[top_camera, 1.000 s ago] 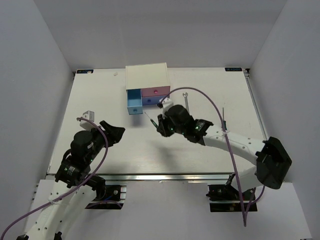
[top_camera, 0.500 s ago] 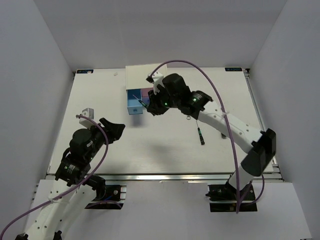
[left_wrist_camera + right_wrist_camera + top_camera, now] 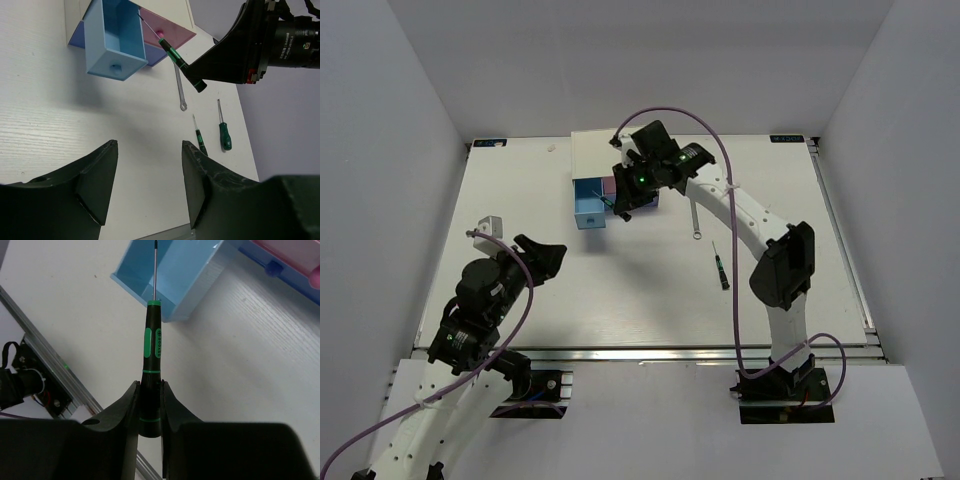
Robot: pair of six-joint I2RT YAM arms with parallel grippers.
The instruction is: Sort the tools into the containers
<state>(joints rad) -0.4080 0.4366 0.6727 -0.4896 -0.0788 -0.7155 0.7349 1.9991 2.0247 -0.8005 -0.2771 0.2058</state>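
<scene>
Right gripper (image 3: 149,392) around thin screwdriver (image 3: 151,346) (tip over blue drawer (image 3: 186,289))

We see a lab robot cell: white tabletop (image 3: 620,300) boxed in by plain white walls (image 3: 390,150), aluminium rail (image 3: 650,353) and bolted arm bases (image 3: 535,383) at its near edge.

Light blue drawer (image 3: 116,45), black-green screwdriver (image 3: 151,365)

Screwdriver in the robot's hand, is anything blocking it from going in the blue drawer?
Nothing visible blocks it. The right gripper holds the screwdriver with its thin tip pointing at the open top of the pulled-out light blue drawer, and only open air shows between them.
</scene>
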